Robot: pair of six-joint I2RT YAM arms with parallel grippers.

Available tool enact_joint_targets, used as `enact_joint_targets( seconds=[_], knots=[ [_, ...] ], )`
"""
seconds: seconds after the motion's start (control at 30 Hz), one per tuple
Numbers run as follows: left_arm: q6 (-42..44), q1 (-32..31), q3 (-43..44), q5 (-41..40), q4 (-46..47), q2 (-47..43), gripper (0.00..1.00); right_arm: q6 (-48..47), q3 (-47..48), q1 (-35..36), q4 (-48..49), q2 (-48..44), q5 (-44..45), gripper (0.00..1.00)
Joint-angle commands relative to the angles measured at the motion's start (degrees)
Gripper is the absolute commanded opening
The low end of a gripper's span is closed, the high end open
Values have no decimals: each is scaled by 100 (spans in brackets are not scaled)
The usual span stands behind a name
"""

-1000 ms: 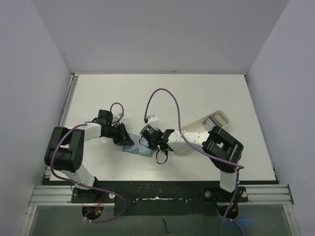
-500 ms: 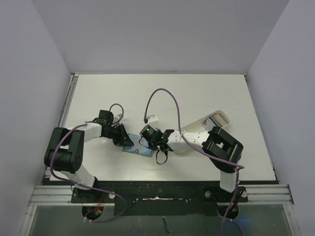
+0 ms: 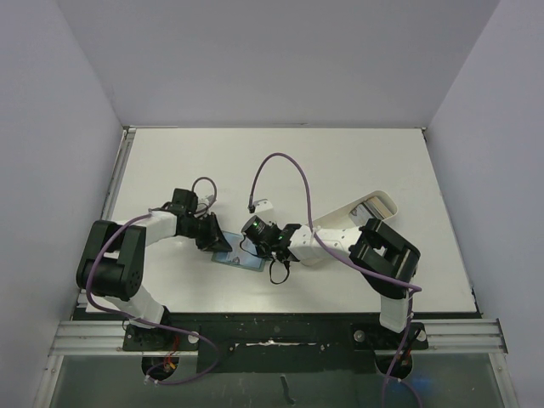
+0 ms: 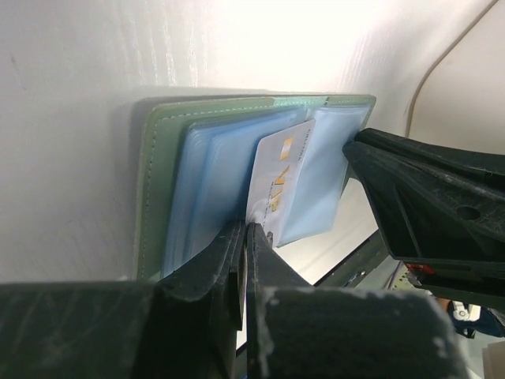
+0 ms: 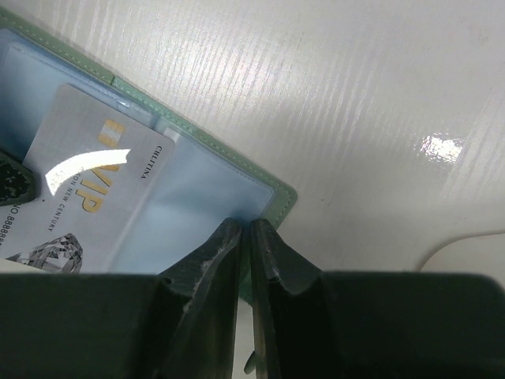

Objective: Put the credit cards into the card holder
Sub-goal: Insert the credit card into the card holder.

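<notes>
Right wrist: "VIP" "CHLITINA" card (image 5: 87,178) in closed left hand (image 4: 246,230), closed right hand (image 5: 246,230) on card holder (image 5: 201,197)

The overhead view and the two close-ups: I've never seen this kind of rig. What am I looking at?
The overhead view looks down on two robot arms bolted at the near edge of a white table. Each close-up comes from a camera on one wrist. An open card holder, green outside and pale blue inside, lies between them. The left gripper pinches a silvery card over its pages; the right gripper clamps the holder's edge. A white tray sits at right.
</notes>
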Motion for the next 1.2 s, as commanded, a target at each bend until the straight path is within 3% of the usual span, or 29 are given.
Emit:
enact_joint_targets(
  seconds=[0.0, 0.5, 0.87, 1.17],
  knots=[
    [258, -53, 216, -99, -160, 139, 0, -71, -4, -1, -243, 91, 104, 13],
    [4, -282, 151, -61, 109, 260, 0, -123, 31, -9, -189, 11, 171, 14],
    [-634, -438, -195, 84, 884, 256, 0, -167, -4, -23, -128, -107, 302, 14],
    [-1234, -684, -426, -101, 1463, 47, 1, -73, -61, 72, -250, -668, 299, 27]
  ],
)
